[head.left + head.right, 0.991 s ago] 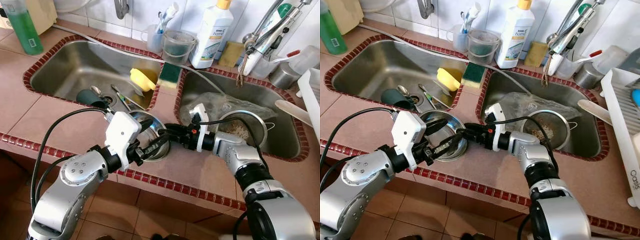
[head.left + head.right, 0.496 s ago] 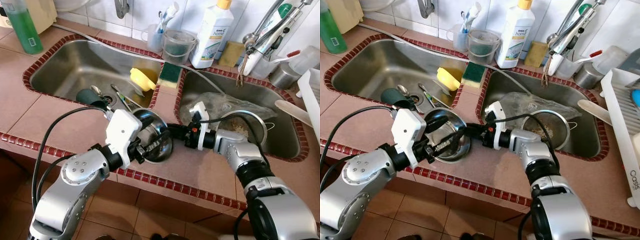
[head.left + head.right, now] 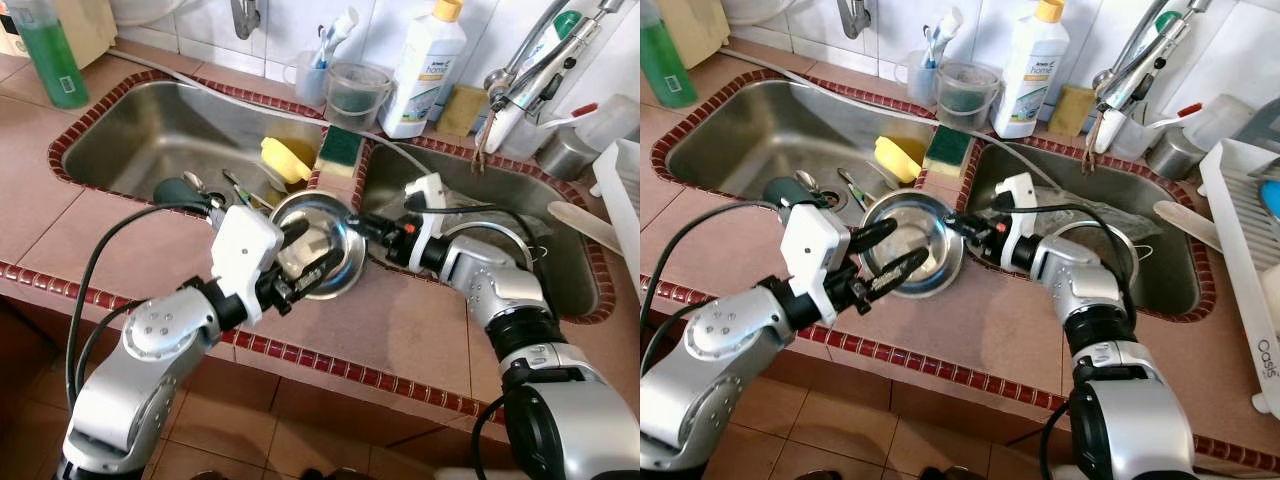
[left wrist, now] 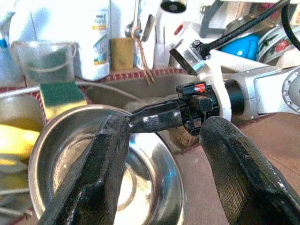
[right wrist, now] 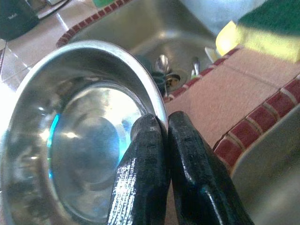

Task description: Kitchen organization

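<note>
A shiny steel bowl (image 3: 318, 248) hangs tilted above the tiled strip between the two sinks. My right gripper (image 3: 352, 226) reaches in from the right and is shut on the bowl's far rim; the right wrist view shows both fingers (image 5: 145, 154) pinching the rim of the bowl (image 5: 79, 140). My left gripper (image 3: 322, 244) comes from the near left and is open. One of its fingers (image 4: 93, 178) lies over the bowl's inside and the other (image 4: 234, 173) stands outside the rim, wide apart.
The left sink (image 3: 130, 140) holds a dark cup, utensils and a yellow plastic scoop. In the right sink (image 3: 570, 290) lie a strainer and a plastic bag. Bottles, a tub and a tap line the back wall. A white dish rack (image 3: 1245, 250) stands at far right.
The bowl has risen off the counter's front part and moved back and right, held by my right gripper. My left gripper has followed it, still open around the near rim.
</note>
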Controlling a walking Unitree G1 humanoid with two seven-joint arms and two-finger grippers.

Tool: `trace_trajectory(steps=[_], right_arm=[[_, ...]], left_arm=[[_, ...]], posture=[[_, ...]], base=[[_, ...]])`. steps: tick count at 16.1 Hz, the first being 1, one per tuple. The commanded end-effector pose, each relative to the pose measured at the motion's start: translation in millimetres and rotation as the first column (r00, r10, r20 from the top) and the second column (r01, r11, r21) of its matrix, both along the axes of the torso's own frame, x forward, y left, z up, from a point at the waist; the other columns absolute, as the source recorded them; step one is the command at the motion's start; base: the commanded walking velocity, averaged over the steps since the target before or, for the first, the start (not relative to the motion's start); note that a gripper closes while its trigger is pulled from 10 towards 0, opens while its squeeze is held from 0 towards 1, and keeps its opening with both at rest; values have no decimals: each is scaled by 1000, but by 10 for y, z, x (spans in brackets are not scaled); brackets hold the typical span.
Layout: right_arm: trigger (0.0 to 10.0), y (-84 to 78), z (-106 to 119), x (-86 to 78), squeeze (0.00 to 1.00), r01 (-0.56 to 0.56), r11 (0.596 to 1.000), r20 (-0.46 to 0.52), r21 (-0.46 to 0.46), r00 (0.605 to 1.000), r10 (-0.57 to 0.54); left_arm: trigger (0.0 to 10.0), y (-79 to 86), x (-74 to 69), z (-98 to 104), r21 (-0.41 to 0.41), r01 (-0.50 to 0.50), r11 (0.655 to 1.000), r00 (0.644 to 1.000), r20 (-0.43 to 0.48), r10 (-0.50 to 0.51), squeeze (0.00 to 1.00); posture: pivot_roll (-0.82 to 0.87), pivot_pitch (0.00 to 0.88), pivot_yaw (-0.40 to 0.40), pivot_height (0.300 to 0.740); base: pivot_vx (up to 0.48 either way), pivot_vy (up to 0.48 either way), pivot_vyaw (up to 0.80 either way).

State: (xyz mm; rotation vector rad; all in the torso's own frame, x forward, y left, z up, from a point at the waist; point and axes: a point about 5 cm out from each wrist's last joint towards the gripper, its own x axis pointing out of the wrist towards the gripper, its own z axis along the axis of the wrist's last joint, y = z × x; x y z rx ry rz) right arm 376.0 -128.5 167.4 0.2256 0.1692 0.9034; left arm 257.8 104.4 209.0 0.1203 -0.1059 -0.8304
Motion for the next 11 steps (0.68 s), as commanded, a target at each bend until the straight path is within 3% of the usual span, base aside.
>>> trace_trajectory(steps=[1,3,11], right_arm=[[0,-100,16,0,0,43,999,2,0,999,-43],[0,-135,55,5,0,117,993,20,27,993,-117],[0,-31,79,-116,0,193,961,-5,199,981,-196]], left_arm=[[10000,-9,10,8,-8,9,1000,1000,5,-9,0],[10000,18,73,58,-26,-18,999,999,29,19,0],[10000,18,205,178,-98,-52,994,996,69,59,0]], posture=[[65,118,-185,740],[60,115,-179,740],[60,80,-155,740]], base=[[0,0,0],[0,0,0],[0,0,0]])
